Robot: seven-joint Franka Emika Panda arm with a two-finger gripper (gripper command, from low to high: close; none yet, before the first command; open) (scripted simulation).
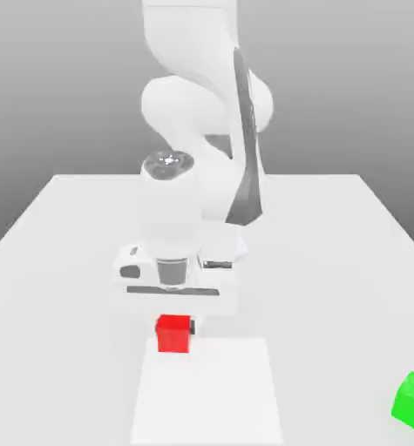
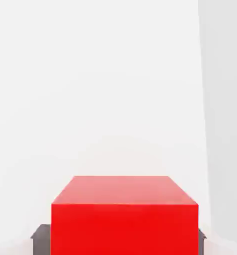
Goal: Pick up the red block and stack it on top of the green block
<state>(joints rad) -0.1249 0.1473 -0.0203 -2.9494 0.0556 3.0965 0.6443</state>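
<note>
Red block (image 1: 173, 334): at the near edge of the hand, by the white sheet's (image 1: 208, 392) far edge. Gripper (image 2: 124, 244) is pinching it by two opposite faces. Likely light, stiff, not fragile; mid-face hold suits. Green block (image 1: 413, 403) well apart, exterior view's right.

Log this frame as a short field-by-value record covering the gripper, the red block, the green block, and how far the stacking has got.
gripper: white two-finger gripper, closed on the red block
held object: bright red cube-shaped block, between both fingertips
green block: bright green cube-shaped block, near the exterior view's lower right corner, cut off by the picture's edge
other surface: flat white square in the exterior view's lower part, beside the red block
block contact: none, the two blocks are well apart
stacking: not yet done
</note>
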